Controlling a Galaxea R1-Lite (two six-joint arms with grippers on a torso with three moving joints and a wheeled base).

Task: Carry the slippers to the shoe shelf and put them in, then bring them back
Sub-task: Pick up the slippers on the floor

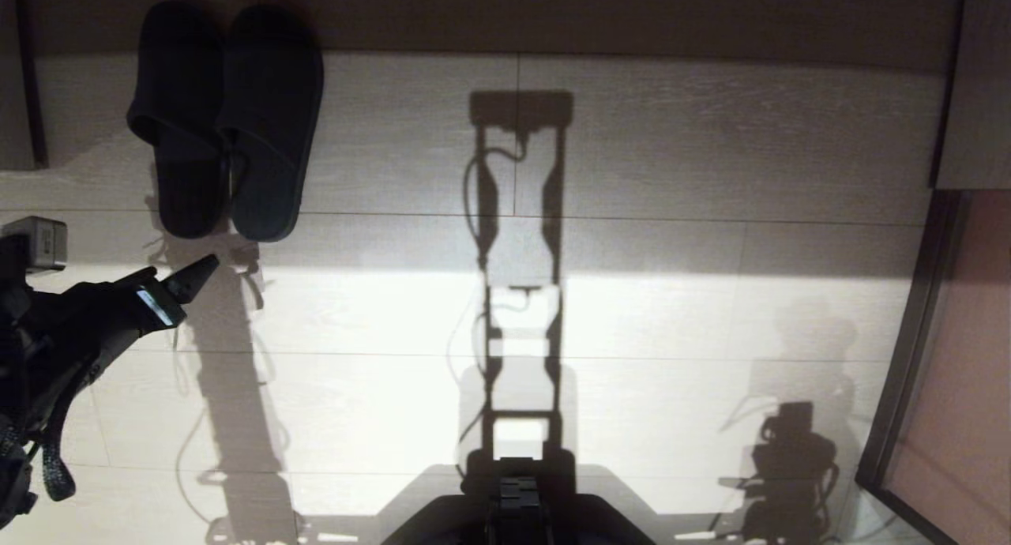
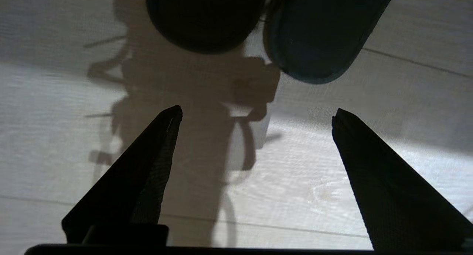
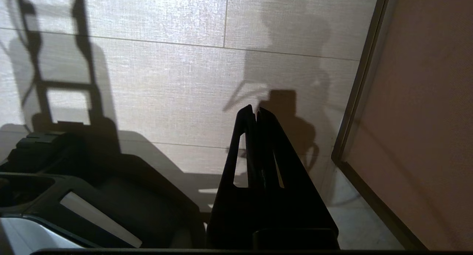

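Observation:
The two black slippers [image 1: 225,118] lie side by side on the pale floor at the far left. Their heels point toward me and their toes reach into a shadowed band along the far edge. I cannot tell whether that band is the shoe shelf. My left gripper [image 1: 183,267] hovers just short of the heels, open, with nothing between its fingers. In the left wrist view both heel ends of the slippers [image 2: 314,33] show beyond the left gripper [image 2: 257,110], apart from it. My right gripper [image 3: 255,109] hangs shut over the floor beside my base.
A brownish panel [image 1: 956,371] in a dark frame stands along the right side. A pale board [image 1: 975,79] sits at the far right corner. A dark upright edge [image 1: 31,95] stands left of the slippers. My base [image 1: 517,505] is at the near edge.

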